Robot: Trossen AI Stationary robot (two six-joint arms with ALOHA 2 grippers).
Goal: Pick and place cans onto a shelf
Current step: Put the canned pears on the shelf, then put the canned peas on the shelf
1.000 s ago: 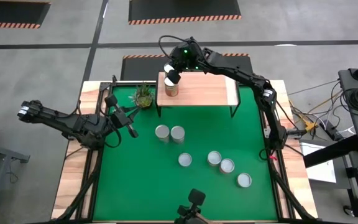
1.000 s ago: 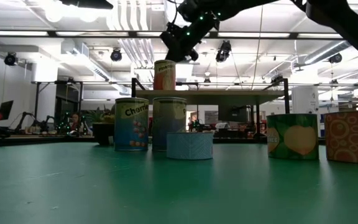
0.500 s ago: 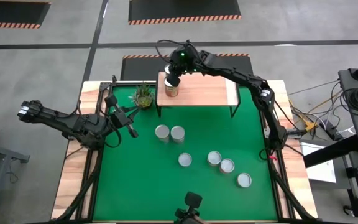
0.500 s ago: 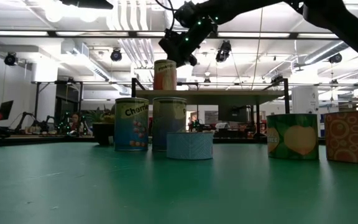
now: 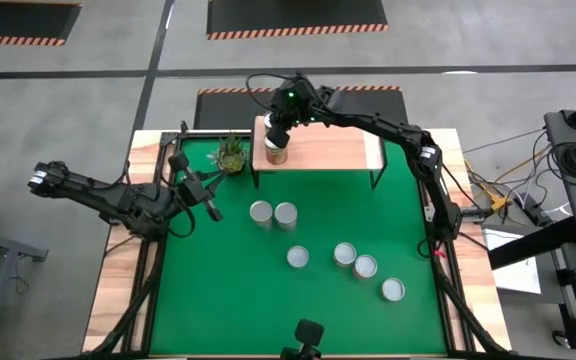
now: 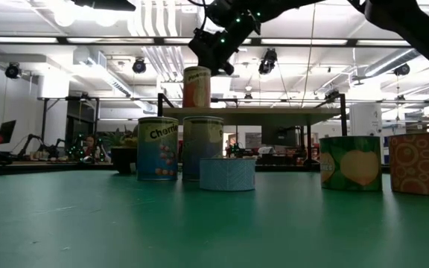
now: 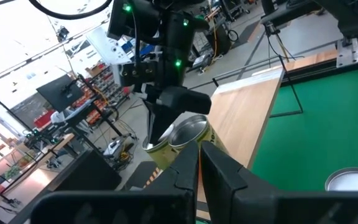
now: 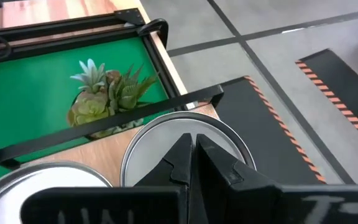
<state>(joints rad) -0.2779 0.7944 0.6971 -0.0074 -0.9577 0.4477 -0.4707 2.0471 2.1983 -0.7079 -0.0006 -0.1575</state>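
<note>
Two cans stand at the left end of the pale wood shelf [image 5: 333, 148]. One is near the shelf's front edge [image 5: 275, 153] and one is behind it [image 8: 166, 140], under my right gripper [image 5: 277, 132]. That gripper is shut, and its fingers slant down over the two tops. Several more cans stand upright on the green mat, among them a pair [image 5: 273, 213] and a short one [image 5: 298, 257]. My left gripper [image 5: 211, 210] waits shut at the mat's left side, pointing level toward the shelf. My right gripper's shut fingers [image 7: 159, 124] reach down beside the rim of the front can [image 7: 188, 127] and over the top of the rear can [image 8: 216, 140]. They slant down from the table's right. I cannot tell whether they touch either can.
A small potted plant [image 5: 231, 153] stands just left of the shelf. The shelf's thin black legs [image 5: 376, 178] rise from the mat's far part. The right end of the shelf board [image 6: 296, 113] is bare, and bare mat [image 5: 218, 290] lies at the near left.
My right gripper has sunk a little over the shelf's left end and tipped further downward, staying shut. The front can on the shelf has slid slightly toward the shelf's near edge and is still upright.
</note>
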